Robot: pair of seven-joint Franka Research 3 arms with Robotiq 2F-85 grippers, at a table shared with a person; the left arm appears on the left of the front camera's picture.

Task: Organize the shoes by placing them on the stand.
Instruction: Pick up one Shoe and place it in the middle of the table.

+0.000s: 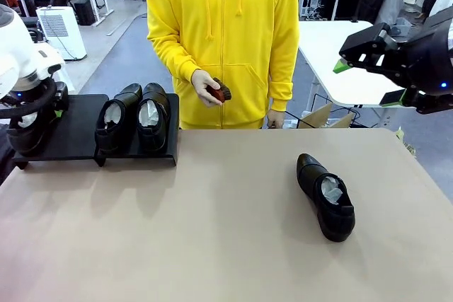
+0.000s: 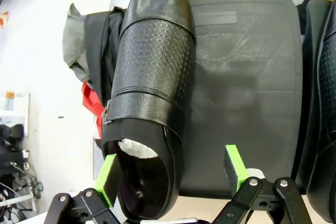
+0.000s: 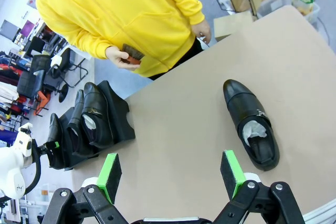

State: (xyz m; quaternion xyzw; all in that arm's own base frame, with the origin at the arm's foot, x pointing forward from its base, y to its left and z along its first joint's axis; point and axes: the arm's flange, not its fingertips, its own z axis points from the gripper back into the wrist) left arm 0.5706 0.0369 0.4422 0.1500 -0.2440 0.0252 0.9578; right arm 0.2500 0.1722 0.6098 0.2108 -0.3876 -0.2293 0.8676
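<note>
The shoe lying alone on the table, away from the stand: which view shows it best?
The right wrist view: the lone shoe lies whole and unblocked, white paper visible inside. The front view also shows it complete, only smaller. The left wrist view looks at another shoe on the stand instead.

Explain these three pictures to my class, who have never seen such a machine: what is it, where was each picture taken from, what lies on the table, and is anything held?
Two white robot arms work at a table opposite a person. One picture looks across the table from between the arms; the other two come from cameras on the wrists. Three black shoes sit on the low black stand, a pair together and one at the end. A fourth shoe lies on the table. The left gripper stands open around the end shoe's heel. The right gripper hangs open above the table, holding nothing. The person's hand holds a small brush.
</note>
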